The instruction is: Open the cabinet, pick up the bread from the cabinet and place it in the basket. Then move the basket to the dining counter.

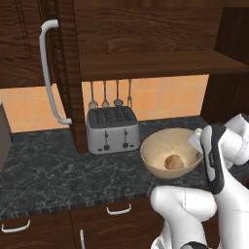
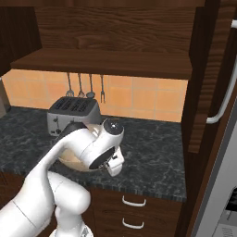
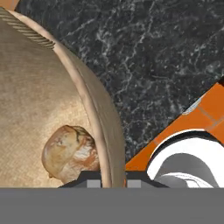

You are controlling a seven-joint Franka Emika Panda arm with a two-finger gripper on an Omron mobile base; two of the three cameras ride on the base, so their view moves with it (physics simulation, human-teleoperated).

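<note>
The bread [image 1: 173, 162] is a small tan-brown bun with a crusty, mottled top, lying inside the basket [image 1: 151, 151], a wide beige bowl on the black counter [image 1: 44, 175] just right of the toaster [image 1: 112, 129]. My gripper [image 3: 113, 183] sits at the basket's right rim, one fingertip on each side of the wall, closed on it. The cabinet [image 1: 146, 39] door stands open above.
</note>
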